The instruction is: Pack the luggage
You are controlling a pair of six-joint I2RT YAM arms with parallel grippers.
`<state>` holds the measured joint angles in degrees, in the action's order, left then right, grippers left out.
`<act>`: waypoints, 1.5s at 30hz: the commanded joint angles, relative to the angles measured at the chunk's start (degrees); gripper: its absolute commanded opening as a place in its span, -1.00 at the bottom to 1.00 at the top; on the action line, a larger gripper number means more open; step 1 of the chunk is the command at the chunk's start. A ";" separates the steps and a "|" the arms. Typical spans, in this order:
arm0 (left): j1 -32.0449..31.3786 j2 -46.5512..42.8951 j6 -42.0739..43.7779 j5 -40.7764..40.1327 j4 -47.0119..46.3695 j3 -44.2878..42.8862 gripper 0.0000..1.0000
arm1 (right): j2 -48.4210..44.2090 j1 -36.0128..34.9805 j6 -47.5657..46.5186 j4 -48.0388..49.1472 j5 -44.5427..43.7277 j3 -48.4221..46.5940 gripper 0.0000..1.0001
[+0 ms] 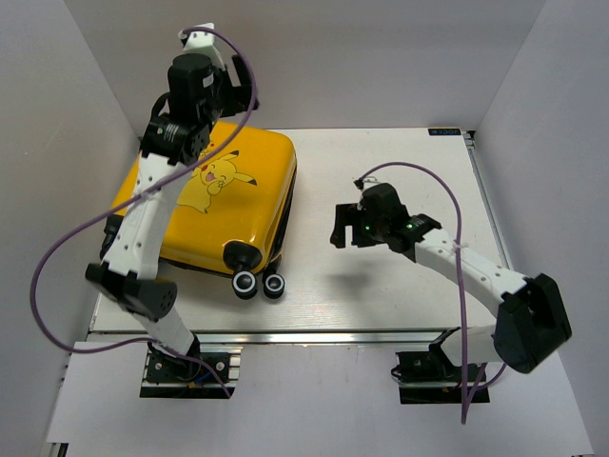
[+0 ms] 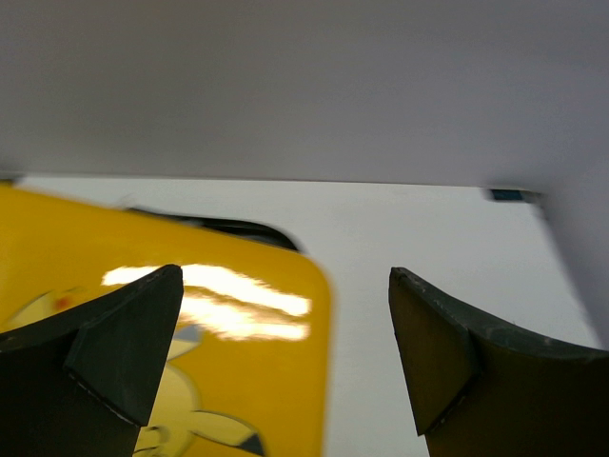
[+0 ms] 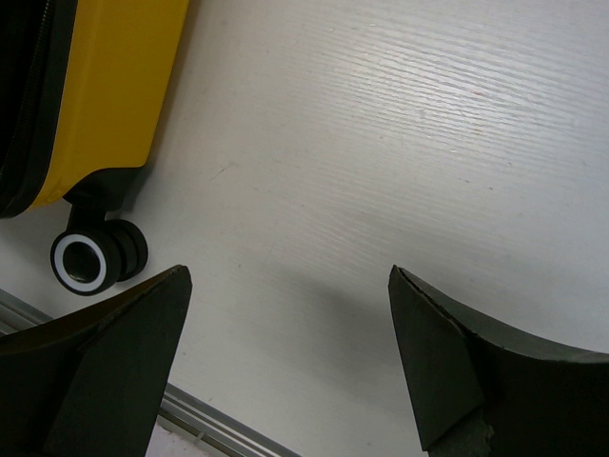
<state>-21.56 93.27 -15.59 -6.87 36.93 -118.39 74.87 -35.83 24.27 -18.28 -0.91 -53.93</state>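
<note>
The left gripper (image 2: pixel 285 276) hovered above the far edge of the yellow Pikachu suitcase (image 1: pixel 249 205), fingers spread and empty. The suitcase lay flat, cartoon up; right of its wheels (image 1: pixel 259 284), the right gripper (image 3: pixel 290 271) hung spread, empty.

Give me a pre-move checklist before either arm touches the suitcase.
1. Left gripper open: ok, jaws apart, nothing held.
2. Right gripper open: ok, nothing held, over bare table.
3. Luggage flat on the table, Pikachu side up: ok.
4. Luggage closed: looks ok; zipped or not, cannot tell.
5. Left gripper off the luggage: ok, it hovers over the far right corner, seemingly apart.
6. Wheels apart from right gripper: ok, off to its left.
</note>
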 commanded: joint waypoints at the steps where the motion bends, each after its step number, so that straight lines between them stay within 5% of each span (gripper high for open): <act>1: 5.29 8.40 -0.06 -28.18 17.03 -5.78 0.96 | 3.78 -2.39 -2.82 2.12 2.31 -5.82 0.79; 5: 16.09 15.26 -2.14 -27.58 22.47 -14.06 0.96 | 10.63 -4.51 -4.23 1.23 1.87 -11.10 0.79; 10: 28.74 14.13 -7.50 -25.21 23.54 -5.55 0.96 | 14.33 -5.56 -3.88 1.32 2.84 -14.62 0.79; 22: 44.41 9.92 -12.71 -24.68 25.83 9.48 0.96 | 25.65 -8.64 -5.73 3.08 6.71 -24.54 0.79; 27: 46.87 7.63 -12.70 -20.64 23.46 18.79 0.96 | 35.50 -8.37 -5.90 -5.24 4.78 -42.54 0.79; 33: 45.73 2.28 -9.81 -6.94 15.29 32.58 0.96 | 45.62 -7.67 -6.60 -8.34 1.18 -61.51 0.79; 37: 45.20 -3.00 -7.79 13.14 5.91 40.86 0.96 | 49.84 -6.53 -7.48 -10.62 -0.76 -68.13 0.79; 45: 41.97 -11.88 -8.66 31.92 -3.88 53.69 0.96 | 37.13 -1.97 -5.38 -6.94 -5.25 -55.15 0.79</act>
<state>25.34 81.30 -24.16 4.25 25.28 -70.54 120.14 -39.35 16.67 -31.31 -6.22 -111.50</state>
